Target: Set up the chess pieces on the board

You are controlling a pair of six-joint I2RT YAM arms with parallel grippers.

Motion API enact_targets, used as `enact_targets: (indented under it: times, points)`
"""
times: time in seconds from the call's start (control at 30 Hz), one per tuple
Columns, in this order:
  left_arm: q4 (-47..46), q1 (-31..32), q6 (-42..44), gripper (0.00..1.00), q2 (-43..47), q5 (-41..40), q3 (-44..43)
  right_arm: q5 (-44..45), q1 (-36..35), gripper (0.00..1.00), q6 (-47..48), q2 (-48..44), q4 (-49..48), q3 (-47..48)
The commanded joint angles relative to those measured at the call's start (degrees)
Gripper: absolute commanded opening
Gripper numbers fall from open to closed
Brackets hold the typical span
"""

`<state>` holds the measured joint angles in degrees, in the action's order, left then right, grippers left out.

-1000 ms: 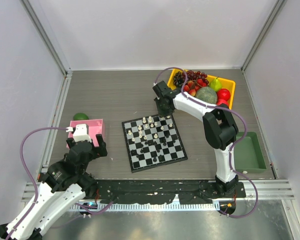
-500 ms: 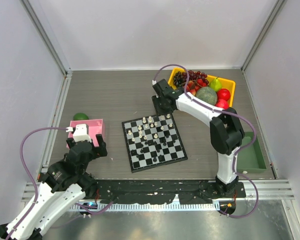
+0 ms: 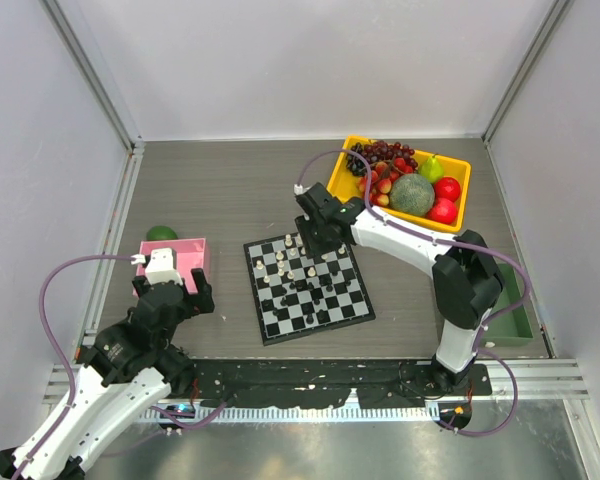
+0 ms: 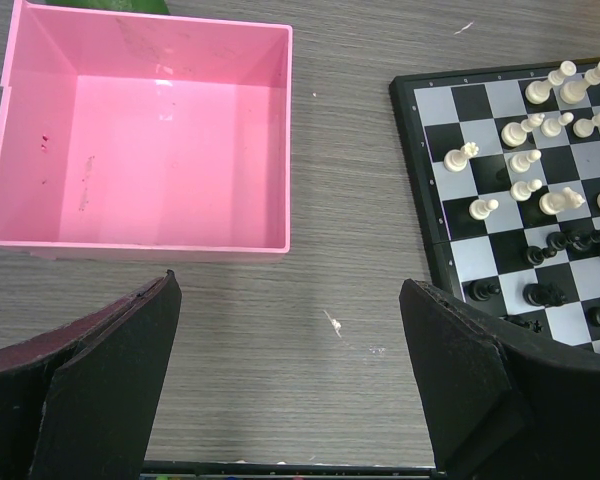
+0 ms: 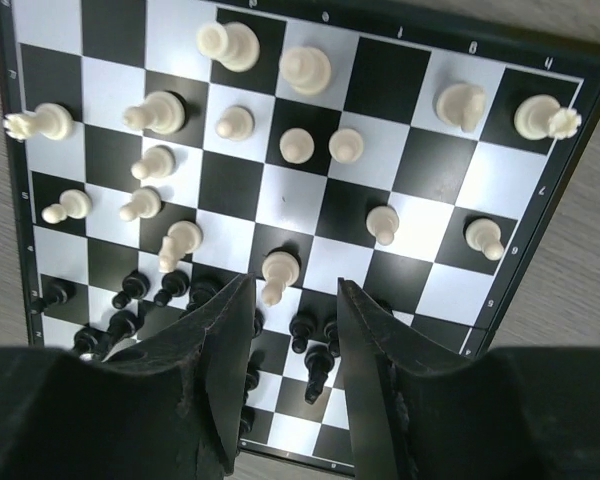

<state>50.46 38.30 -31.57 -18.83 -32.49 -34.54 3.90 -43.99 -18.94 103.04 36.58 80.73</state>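
The small chessboard (image 3: 307, 282) lies mid-table with white pieces (image 3: 298, 243) on its far half and black pieces (image 3: 310, 296) on its near half. My right gripper (image 3: 307, 235) hovers over the board's far edge, open and empty. In the right wrist view the board (image 5: 310, 200) fills the frame, white pieces (image 5: 298, 146) spread over it, black pieces (image 5: 320, 365) bunched between and below the right gripper's (image 5: 292, 300) parted fingers. My left gripper (image 4: 290, 330) is wide open over bare table, with the board's left side (image 4: 450, 240) to its right.
An empty pink tray (image 3: 175, 262) sits left of the board, also in the left wrist view (image 4: 145, 140). A green round object (image 3: 161, 233) lies behind it. A yellow fruit bin (image 3: 408, 182) stands at the back right. A green tray (image 3: 500, 305) is at the right edge.
My right gripper has moved from beside the fruit bin leftward and nearer, over the board's far edge. The left arm has not moved.
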Motion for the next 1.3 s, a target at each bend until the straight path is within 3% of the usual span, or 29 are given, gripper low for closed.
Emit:
enact_targets:
  times: [0.0, 0.4, 0.83, 1.13, 1.27]
  points:
    - [-1.9, 0.1, -0.7, 0.99, 0.4, -0.8, 0.1, -0.1, -0.6, 0.44, -1.2, -0.6, -0.8, -1.1]
    - [-1.9, 0.1, -0.7, 1.0, 0.1, -0.8, 0.1, -3.0, -2.0, 0.44, -2.0, 0.8, -1.3, -2.9]
    - [-1.9, 0.1, -0.7, 1.0, 0.2, -0.6, 0.1, -2.7, -2.2, 0.35, -1.8, 2.8, -1.1, -2.9]
    - [-2.0, 0.1, -0.7, 1.0, 0.2, -0.7, 0.0, -1.8, -2.2, 0.11, -1.4, 0.1, -0.8, -1.6]
    - [-1.9, 0.1, -0.7, 1.0, 0.2, -0.7, 0.0, 0.9, -1.9, 0.11, -1.1, -2.4, 0.1, 0.9]
